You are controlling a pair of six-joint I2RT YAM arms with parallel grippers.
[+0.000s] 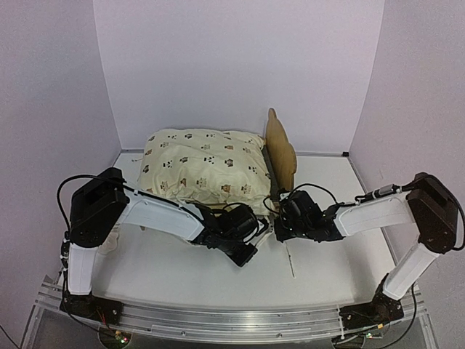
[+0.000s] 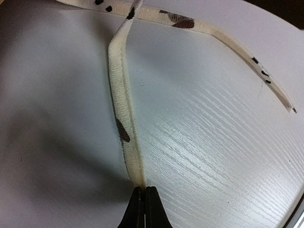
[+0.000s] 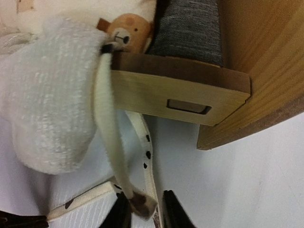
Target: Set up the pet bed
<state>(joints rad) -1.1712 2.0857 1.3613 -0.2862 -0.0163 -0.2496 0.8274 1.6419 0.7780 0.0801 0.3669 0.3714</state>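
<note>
Pet bed [image 3: 180,95] is showing as a plywood rail with a grey fabric base [image 3: 190,28] in the upper right of the right wrist view, just above the right pincer [image 3: 145,213]. That pincer is standing narrow at the bottom edge, its fingers flanking the frayed end of a cream tie [image 3: 108,133]; whether they are pressing on it I cannot tell. The tie is running up to the fluffy corner of the cushion [image 3: 52,104], which is bulging over the rail's left end. A spotted tie [image 3: 148,156] is hanging just beside it.

In the left wrist view, the left pincer [image 2: 145,209] is sitting at the bottom middle, clamping the end of a ribbed strap [image 2: 124,118]. The strap is stretching up the frame over the white tabletop [image 2: 213,156], and a second strap [image 2: 237,45] is slanting across the upper right.

From overhead, both pincers are meeting near the centre, at the cushion's lower edge. The bed's headboard is rising in the upper middle, right of the cushion.
</note>
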